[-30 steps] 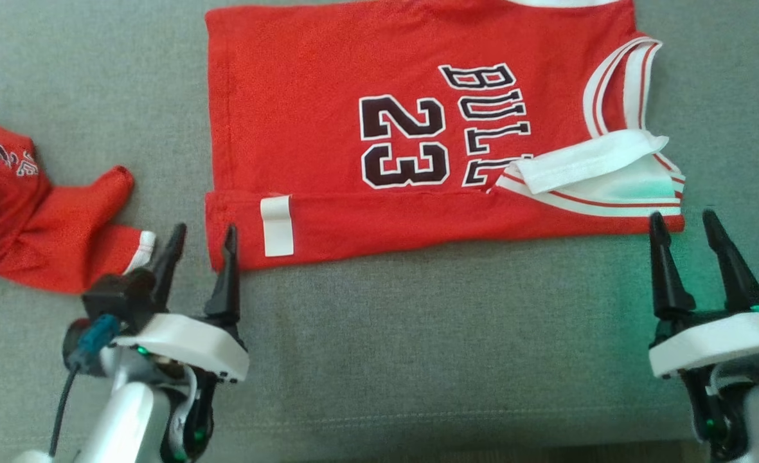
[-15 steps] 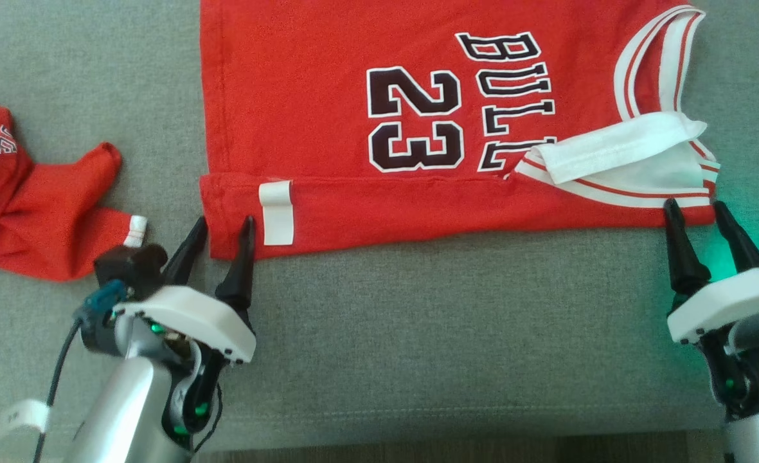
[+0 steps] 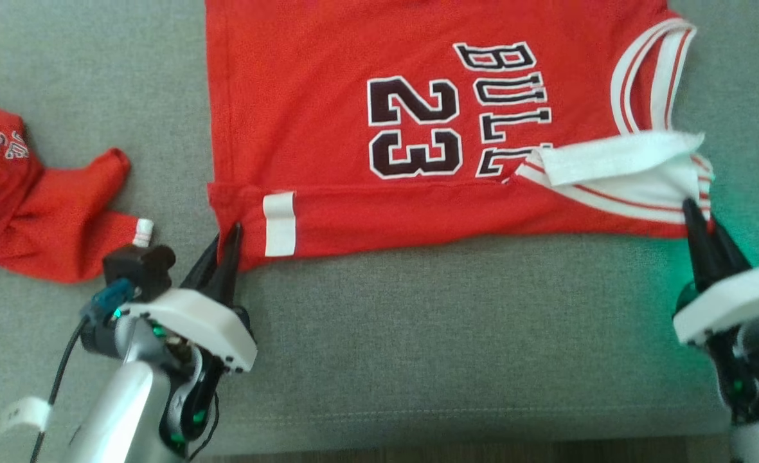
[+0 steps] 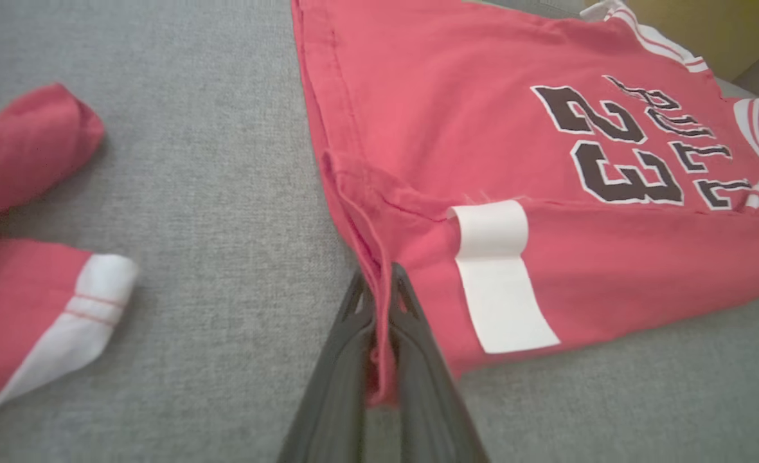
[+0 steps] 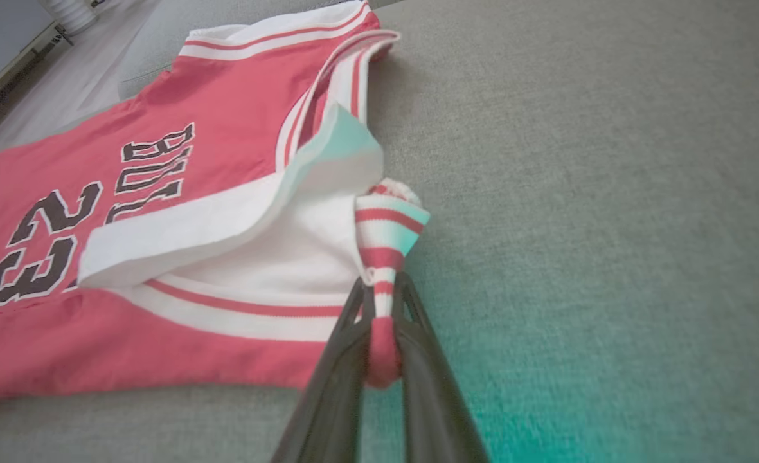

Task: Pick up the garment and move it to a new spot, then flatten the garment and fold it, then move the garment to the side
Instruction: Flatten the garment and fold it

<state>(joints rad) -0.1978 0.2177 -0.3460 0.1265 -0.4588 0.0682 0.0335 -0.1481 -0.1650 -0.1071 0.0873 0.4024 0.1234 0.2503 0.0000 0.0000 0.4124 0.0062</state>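
The red jersey [image 3: 328,96] lies spread flat on the grey cloth-covered surface [image 3: 450,334]. Its hem is to the left and its white-and-red striped neck trim to the right, with the black "23" and lettering facing up. A strip along its near edge is folded over onto the front, and a white label [image 3: 279,222] sits on that strip near the left corner.

The left end effector [image 3: 225,235] is closed on the jersey's near left corner. In the left wrist view [image 4: 376,283] red cloth is pinched between its two dark fingers, and the corner is drawn up into a ridge.

The right end effector [image 3: 691,206] is closed on the near right corner, at the striped trim. The right wrist view [image 5: 379,286] shows a bunched roll of striped and red fabric clamped between its fingers, with the white lining turned out just beside it.

To the far left, apart from the jersey, a second red garment [image 3: 32,218] lies crumpled, its white-cuffed end near the left end effector. A green glow tints the surface by the right end effector.
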